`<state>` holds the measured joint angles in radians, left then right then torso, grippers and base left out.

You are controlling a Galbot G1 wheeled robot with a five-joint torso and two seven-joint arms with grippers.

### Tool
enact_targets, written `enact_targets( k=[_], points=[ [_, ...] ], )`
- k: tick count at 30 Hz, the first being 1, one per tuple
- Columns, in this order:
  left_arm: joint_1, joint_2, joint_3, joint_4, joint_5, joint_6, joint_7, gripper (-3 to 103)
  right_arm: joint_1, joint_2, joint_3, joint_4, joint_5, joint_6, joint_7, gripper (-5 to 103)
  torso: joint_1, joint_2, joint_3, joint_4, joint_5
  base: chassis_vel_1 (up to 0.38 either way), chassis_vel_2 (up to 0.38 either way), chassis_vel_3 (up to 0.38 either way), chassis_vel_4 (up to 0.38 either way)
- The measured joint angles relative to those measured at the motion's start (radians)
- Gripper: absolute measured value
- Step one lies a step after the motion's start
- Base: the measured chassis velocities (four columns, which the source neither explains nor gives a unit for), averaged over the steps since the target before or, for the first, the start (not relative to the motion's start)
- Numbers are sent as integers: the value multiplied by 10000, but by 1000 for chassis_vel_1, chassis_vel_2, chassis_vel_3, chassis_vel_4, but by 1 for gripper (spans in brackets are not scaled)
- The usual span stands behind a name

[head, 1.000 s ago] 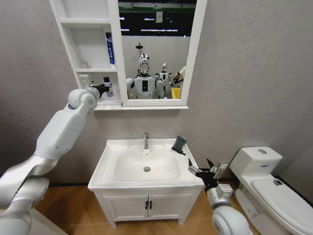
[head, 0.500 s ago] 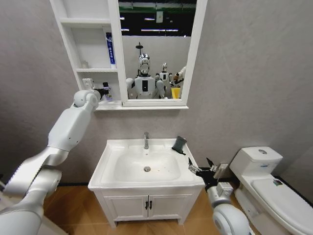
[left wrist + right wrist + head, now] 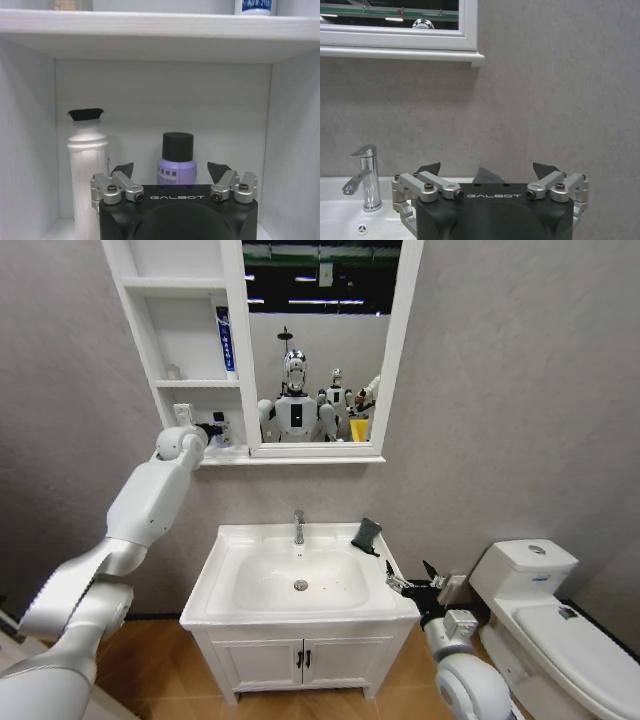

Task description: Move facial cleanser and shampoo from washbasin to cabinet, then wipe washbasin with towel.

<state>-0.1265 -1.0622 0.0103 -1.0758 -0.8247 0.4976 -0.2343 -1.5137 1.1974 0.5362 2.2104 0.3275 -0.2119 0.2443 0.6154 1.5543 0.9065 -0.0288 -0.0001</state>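
Right hand [image 3: 412, 587]: low beside the washbasin's right front corner, fingers spread apart, holding nothing; same spread seen in the right wrist view [image 3: 490, 177].
Washbasin [image 3: 230, 542]: white, on the two-door vanity [image 3: 302, 661]; chrome tap [image 3: 298, 527] at the back rim, round drain [image 3: 301, 585] in the bowl.
Towel [image 3: 366, 536]: dark cloth lying on the washbasin's right back corner, well apart from the tap; dark tip of it peeking above the hand body in the right wrist view [image 3: 488, 176].
Left hand [image 3: 214, 427]: raised at the mouth of the cabinet's lowest tier, fingers parted and gripping nothing [image 3: 170, 172].
Cabinet [image 3: 137, 325]: white shelf column joined to the mirror [image 3: 315, 340].
Lowest tier: purple bottle with black cap [image 3: 177, 160] standing upright between the fingertips but farther in, untouched; white tube with black cap [image 3: 88, 170] upright just beside it, near the side wall.
Middle tier: blue tube [image 3: 226, 339] upright against the mirror-side wall.
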Motion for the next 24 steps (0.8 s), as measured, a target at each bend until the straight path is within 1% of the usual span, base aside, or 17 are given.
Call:
enact_targets(
  k=[2,3,5,6,8,9,10,11,13,14,15,16,18,19,20,22,24],
  points=[
    [85,124,-62,-343,-4,-141,-181,95,-19,6,-2,18,-17,0,4,100,0,0,-1,-2,4,0,0,0,0],
    [85,124,-62,-343,-4,-141,-181,95,-19,6,-2,18,-17,0,4,100,0,0,-1,-2,4,0,0,0,0],
    [519,546,-189,-1324,-158,-166,-525,100,-54,5,-6,60,-31,-5,11,100,0,0,0,1,0,0,0,0,0],
    [519,546,-189,-1324,-158,-166,-525,100,-54,5,-6,60,-31,-5,11,100,0,0,0,1,0,0,0,0,0],
    [1206,995,-426,-2571,-348,-122,-1008,100,-60,-5,-49,77,-64,-13,14,100,0,0,-1,2,-1,0,0,0,0],
    [1206,995,-426,-2571,-348,-122,-1008,100,-60,-5,-49,77,-64,-13,14,100,0,0,-1,2,-1,0,0,0,0],
    [1703,1284,-596,-3411,-606,-32,-1341,100,-52,-5,-81,102,-70,-32,14,100,-1,1,-1,2,0,0,0,0,0],
    [1703,1284,-596,-3411,-606,-32,-1341,100,-52,-5,-81,102,-70,-32,14,100,-1,1,-1,2,0,0,0,0,0],
    [2724,2076,-900,-4961,-1280,125,-1818,100,-42,3,-117,212,-3,-138,22,100,-1,1,-1,1,-2,0,0,0,0],
    [3072,2345,-1001,-5408,-1408,135,-1925,100,-43,3,-132,263,49,-186,28,100,-1,1,-1,3,0,0,0,0,0],
    [3072,2345,-1001,-5408,-1408,135,-1925,100,-43,3,-132,263,49,-186,28,100,-1,1,-1,3,0,0,0,0,0],
    [3710,2805,-1211,-6163,-1551,87,-2089,100,-47,8,-145,316,76,-232,30,100,-2,1,-1,5,-2,0,0,0,0],
    [4027,2990,-1338,-6529,-1621,55,-2209,100,-49,12,-150,331,76,-245,31,100,-2,2,-2,5,-2,0,0,0,0],
    [4696,3265,-1657,-7255,-1753,26,-2431,100,-64,24,-152,366,72,-254,42,100,-2,2,-3,3,1,0,0,0,0],
    [4696,3265,-1657,-7255,-1753,26,-2431,100,-64,24,-152,366,72,-254,42,100,-2,2,-3,3,1,0,0,0,0],
    [5500,3472,-1957,-7933,-1736,-61,-2649,100,-149,77,-100,433,17,-255,56,100,-2,1,-1,6,0,0,0,0,0],
    [6086,3443,-2125,-8321,-1628,-189,-2793,100,-352,213,28,544,-97,-226,97,100,-2,1,-1,1,3,0,0,0,0]
  ],
)
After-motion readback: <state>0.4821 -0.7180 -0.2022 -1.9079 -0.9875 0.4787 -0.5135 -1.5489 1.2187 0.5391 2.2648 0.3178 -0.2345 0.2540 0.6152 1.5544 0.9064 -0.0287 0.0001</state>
